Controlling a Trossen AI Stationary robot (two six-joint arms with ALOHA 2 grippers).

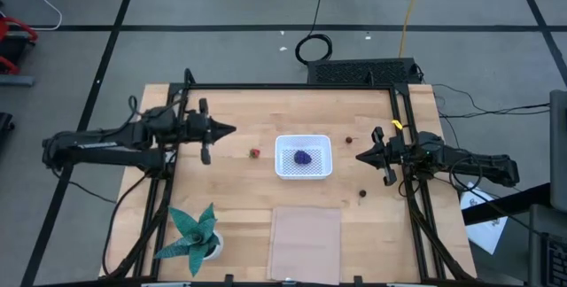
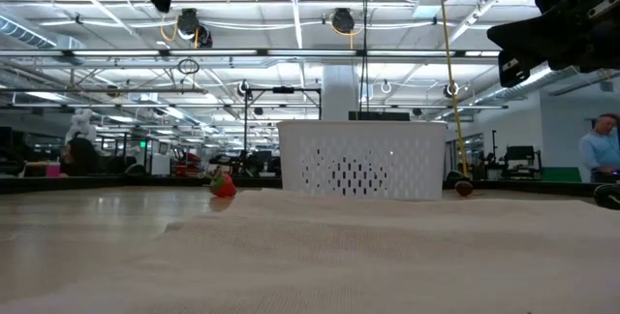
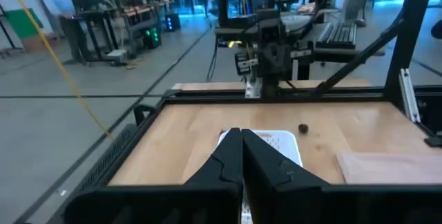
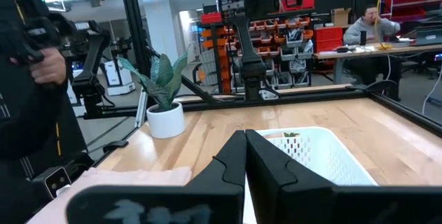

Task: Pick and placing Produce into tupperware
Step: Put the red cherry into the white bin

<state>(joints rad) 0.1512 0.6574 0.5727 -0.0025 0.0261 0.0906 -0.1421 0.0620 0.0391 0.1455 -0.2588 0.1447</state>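
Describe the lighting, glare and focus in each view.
High view: even light, faint shadows, the purple toy clear inside the white container. Low view: bright ceiling strips, both arms silhouetted, near tabletop blurred. Wrist views: dark end effector fingers fill the foreground, soft; the backgrounds are bright.

Four produce pieces [image 1: 304,157], one tupperware [image 1: 303,174]

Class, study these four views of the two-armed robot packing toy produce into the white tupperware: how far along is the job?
Done: the purple lump lies inside the tupperware.
In hand: nothing. The left gripper and right gripper are shut and empty, one on each side of the container.
Left: the red piece and two dark balls sit on the table.
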